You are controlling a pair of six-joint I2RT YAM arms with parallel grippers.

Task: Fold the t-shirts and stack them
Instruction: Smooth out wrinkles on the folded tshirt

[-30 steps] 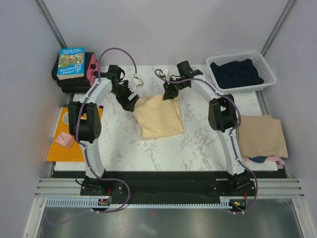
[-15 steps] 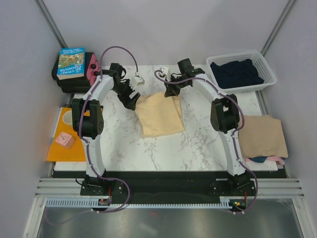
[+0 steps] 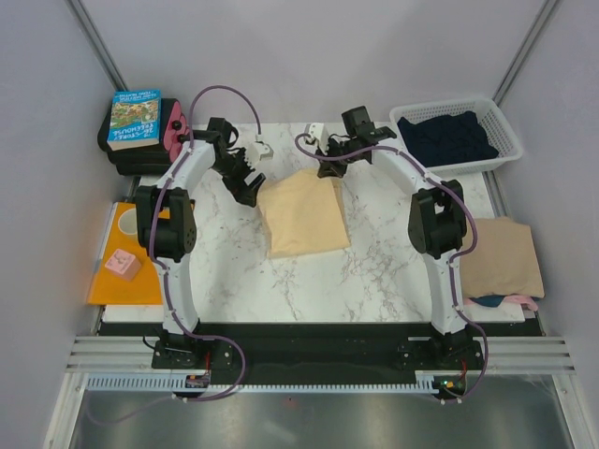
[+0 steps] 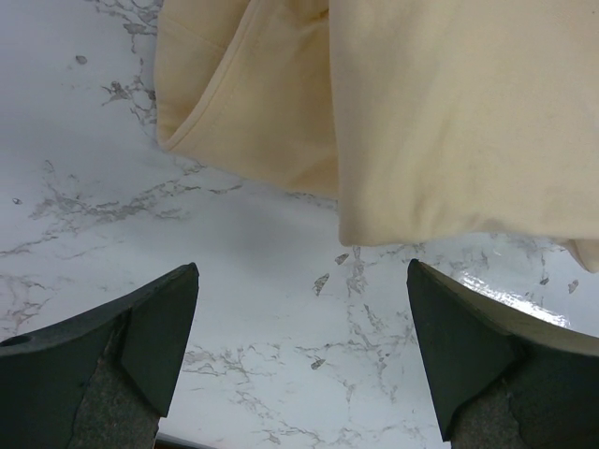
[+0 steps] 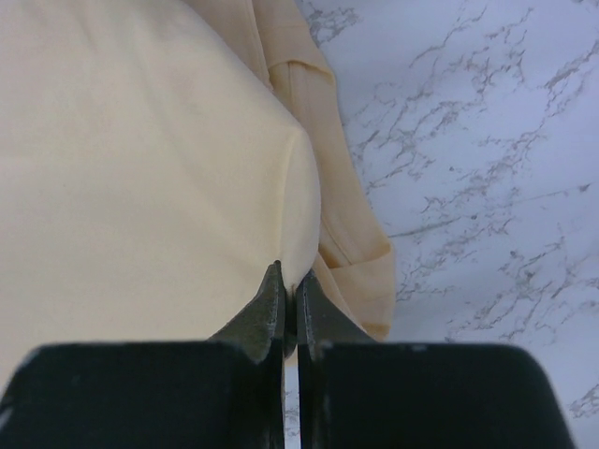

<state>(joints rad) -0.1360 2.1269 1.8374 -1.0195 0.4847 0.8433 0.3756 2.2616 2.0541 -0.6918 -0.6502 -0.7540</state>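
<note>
Right wrist view: right gripper (image 5: 289,281) pinches the pale yellow t-shirt (image 5: 140,168), central on the table (image 3: 374,271), at its 1 o'clock corner; left gripper (image 4: 301,271) gapes empty at 10 o'clock. Thin pinch could slip mid-fold.

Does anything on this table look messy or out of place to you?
Slightly. The tan shirt at the right seems to overhang the table edge, with pink cloth and navy cloth poking out beneath. On the pale yellow shirt, a sleeve sticks out from under the fold beside the right claw.
</note>
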